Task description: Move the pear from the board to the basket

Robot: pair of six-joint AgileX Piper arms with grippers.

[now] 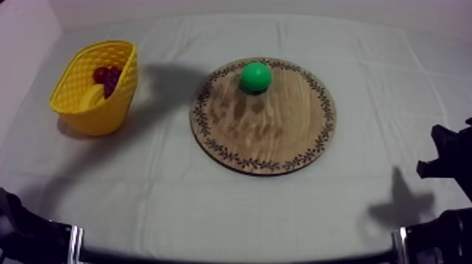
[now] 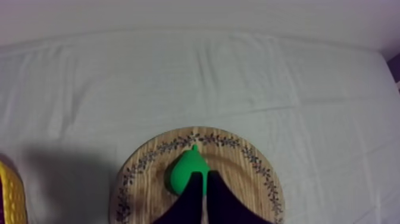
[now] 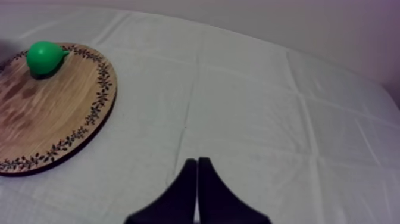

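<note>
A green pear (image 1: 256, 76) lies on the far part of the round wooden board (image 1: 281, 151) at mid-table. The yellow basket (image 1: 84, 116) stands at the far left, tipped a little. My left gripper (image 2: 205, 174) is shut on nothing, its fingers a narrow wedge; in the left wrist view the pear (image 2: 186, 173) shows just past its tip on the board (image 2: 256, 173). My left arm (image 1: 28, 235) is raised at the table's front left. My right gripper (image 3: 197, 159) is shut and empty over bare cloth, well right of the board (image 3: 71, 113) and pear (image 3: 44, 57).
Dark red and purple fruit (image 1: 107, 77) and a yellow piece (image 1: 91, 100) lie inside the basket. A sliver of the basket (image 2: 7, 196) shows left of the board in the left wrist view. My right arm (image 1: 446, 158) stands at the table's right edge. Bare cloth surrounds the board.
</note>
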